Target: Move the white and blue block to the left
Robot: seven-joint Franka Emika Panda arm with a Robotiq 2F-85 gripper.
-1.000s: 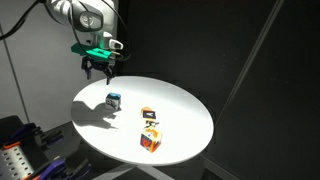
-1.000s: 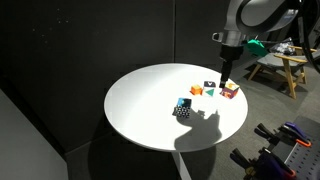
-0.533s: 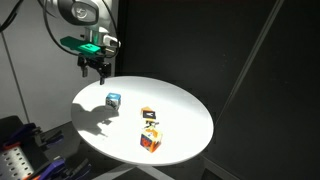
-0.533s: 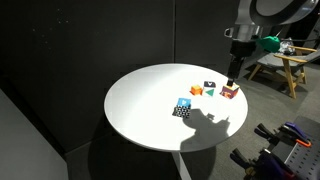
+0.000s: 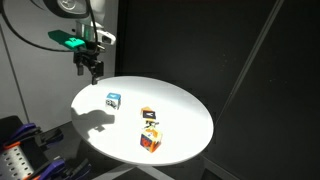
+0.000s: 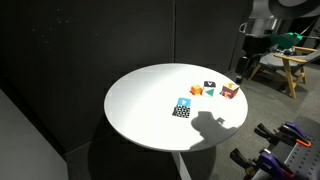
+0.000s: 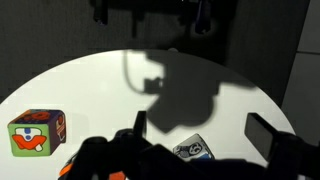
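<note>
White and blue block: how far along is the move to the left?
Done: unclear; the white and blue block sits on the table near its edge, free. In hand: nothing; the claw hangs open and empty above that edge. Left: the pictures cannot say whether it was just placed or awaits grasping.

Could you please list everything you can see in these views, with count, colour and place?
white and blue block: one, white with light-blue edges, on the table, the cube nearest the arm.
orange cube: one, orange, near the table's middle.
black-and-white block: one, black and white with a green triangle, near the table's middle.
red-and-blue cube: one, red-orange and blue, by the table's near edge in an exterior view.
table: one, round, white, centre of the scene.
wooden armchair: one, pale wood, behind the table in an exterior view.
gripper: one, dark with a green mount, open and holding nothing, in the air by the table's edge.
</note>
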